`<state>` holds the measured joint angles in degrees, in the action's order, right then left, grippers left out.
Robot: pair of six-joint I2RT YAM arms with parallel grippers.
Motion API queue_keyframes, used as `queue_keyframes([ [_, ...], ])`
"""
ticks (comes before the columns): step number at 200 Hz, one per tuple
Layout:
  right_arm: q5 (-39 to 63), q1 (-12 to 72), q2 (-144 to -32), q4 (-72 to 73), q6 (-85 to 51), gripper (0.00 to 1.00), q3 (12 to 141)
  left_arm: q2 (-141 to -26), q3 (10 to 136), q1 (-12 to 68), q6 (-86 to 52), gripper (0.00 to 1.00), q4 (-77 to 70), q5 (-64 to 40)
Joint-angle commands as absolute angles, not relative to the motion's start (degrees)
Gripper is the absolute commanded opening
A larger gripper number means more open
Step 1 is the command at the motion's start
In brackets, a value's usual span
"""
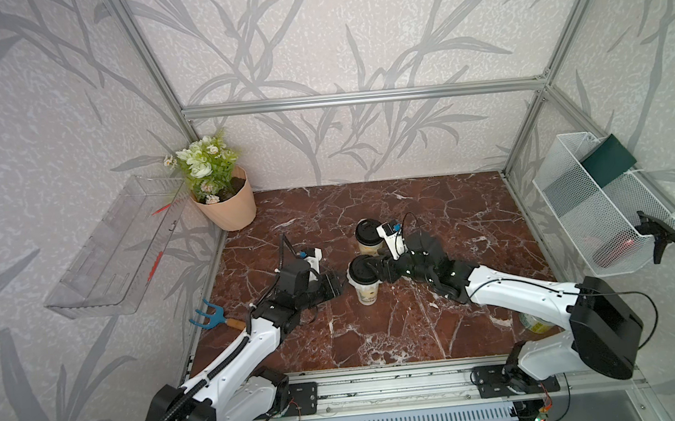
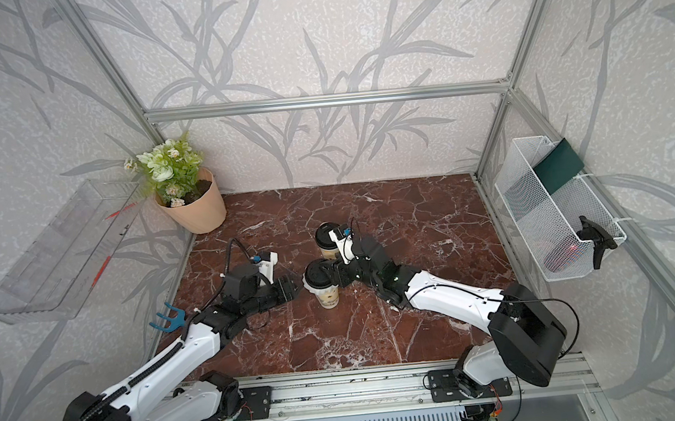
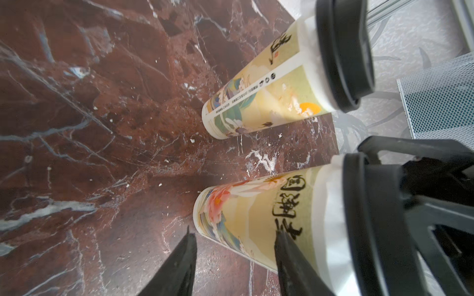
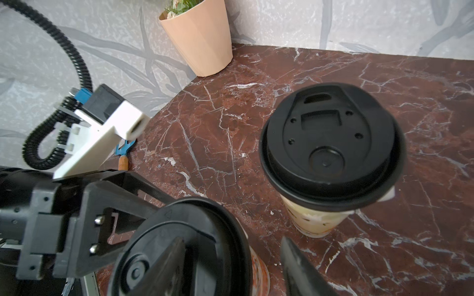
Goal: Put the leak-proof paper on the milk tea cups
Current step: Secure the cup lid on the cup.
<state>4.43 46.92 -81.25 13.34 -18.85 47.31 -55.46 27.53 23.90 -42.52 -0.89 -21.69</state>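
Right pincer [image 4: 232,239] is down over the near cup [image 1: 367,294], jaws standing apart. One finger lies across the top of the near lid [image 4: 179,246], and the other hangs off past the rim with bare bench [image 1: 400,331] showing between. Nothing is clamped there, going by the wrist view; whether that finger presses on the lid I can't tell. Left pincer [image 3: 234,229] sits just beside the same cup on the opposite side, jaws moderately apart and empty. One of its fingers crosses in front of the printed wall, and contact or not is too close to call.

Now the paper! Under that lid a whitish, translucent skirt of leak-proof paper [image 3: 331,220] pokes out round the cup's mouth. Just behind stands the far cup [image 1: 369,247], upright and capped by the far lid [image 1: 366,230], with a second paper disc [image 3: 311,48] fringing out beneath it.

My read: both discs are on and both cups are lidded over them, so the job looks all but done. What's left seems to be seating the near lid, then getting both arms away without tipping the cup. No loose disc shows anywhere on the bench.
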Motion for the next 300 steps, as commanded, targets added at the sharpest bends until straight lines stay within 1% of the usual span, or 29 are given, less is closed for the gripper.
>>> queue_keyframes([
  [1,0.77,47.81,-84.58,2.24,-16.92,0.6,41.35,-50.45,27.61,24.01,-44.72,0.51,-4.03,-16.3],
  [14,1.05,47.81,-84.38,3.21,-17.14,0.6,40.33,-49.92,28.86,24.04,-44.87,0.51,-4.02,-16.01],
  [47,1.83,47.9,-84.02,4.83,-17.4,0.6,39.52,-53.67,31.0,24.15,-45.33,0.5,-7.12,-21.33],
  [94,2.24,47.99,-84.58,5.56,-17.4,0.6,39.55,-57.12,32.07,24.29,-44.75,0.49,-9.4,-25.38],
  [115,2.11,47.99,-84.87,5.84,-17.49,0.6,39.37,-57.68,31.88,24.52,-44.16,0.49,-8.97,-24.96],
  [135,2.2,48.03,-85.37,6.14,-17.54,0.6,39.26,-59.35,30.99,24.6,-44.2,0.47,-9.93,-25.74],
  [173,2.29,48.16,-86.12,6.24,-17.84,0.59,39.18,-61.99,27.63,24.66,-44.77,0.38,-11.03,-25.47],
  [197,2.04,48.16,-86.2,6.11,-17.92,0.59,39.08,-62.49,24.81,24.67,-45.33,0.34,-10.84,-24.81],
  [229,1.64,48.14,-86.4,5.67,-18.03,0.59,38.84,-62.95,20.3,24.77,-45.44,0.32,-9.99,-23.91],
  [249,1.68,48.16,-86.65,5.54,-18.32,0.59,38.74,-64.29,18.16,25.07,-45.44,0.32,-10.61,-23.64],
  [277,1.69,48.19,-86.97,5.45,-18.7,0.58,38.62,-68.03,17.32,27.66,-44.59,0.32,-12.99,-20.93],
  [300,1.84,48.25,-87.61,5.53,-18.98,0.57,38.52,-72.22,16.99,28.43,-45.71,0.29,-16.92,-20.96],
])
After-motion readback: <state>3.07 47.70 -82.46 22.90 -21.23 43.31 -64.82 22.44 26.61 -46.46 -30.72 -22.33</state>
